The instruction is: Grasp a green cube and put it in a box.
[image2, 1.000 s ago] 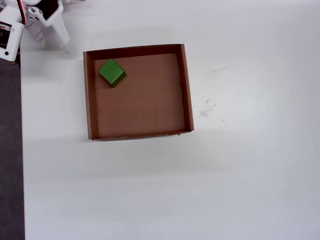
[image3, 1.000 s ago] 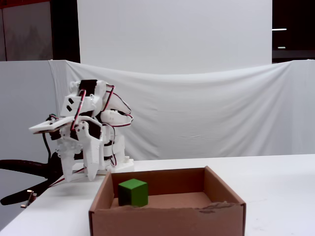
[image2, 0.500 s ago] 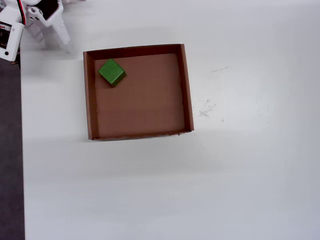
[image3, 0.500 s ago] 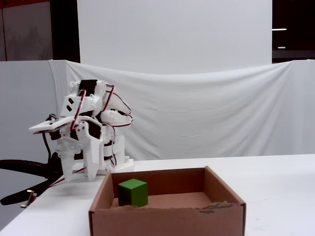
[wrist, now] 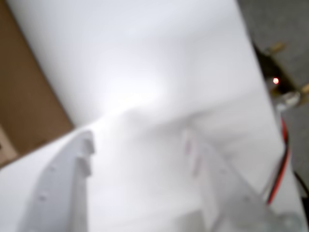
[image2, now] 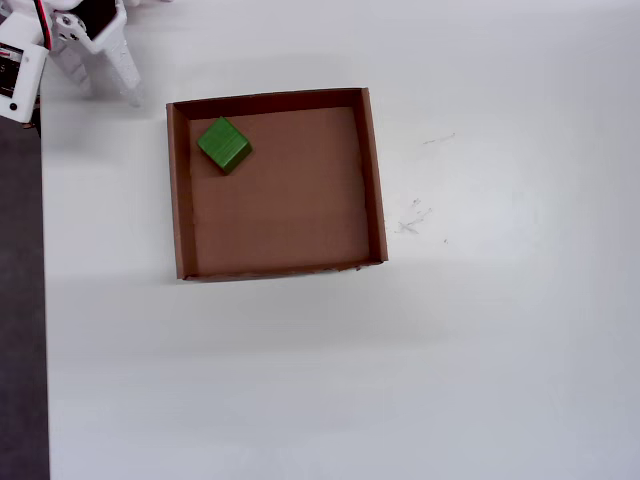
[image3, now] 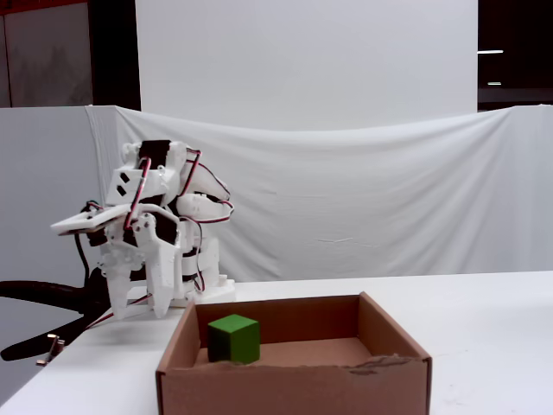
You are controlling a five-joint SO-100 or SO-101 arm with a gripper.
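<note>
I see a white table (image2: 480, 350) carrying a brown cardboard box (image2: 374, 180), which sits just beside my pincer (image2: 110, 88), apart from it.

No text, label, brand, number or sign could be read in any of the views. The walls and floor of the box (image2: 374, 165) were seen to be plain brown cardboard, and no marking was found on the faces of the green cube (image2: 223, 144). The white arm (image3: 151, 251) was shown without legible lettering. The wrist view was too blurred for any writing to be made out.
</note>
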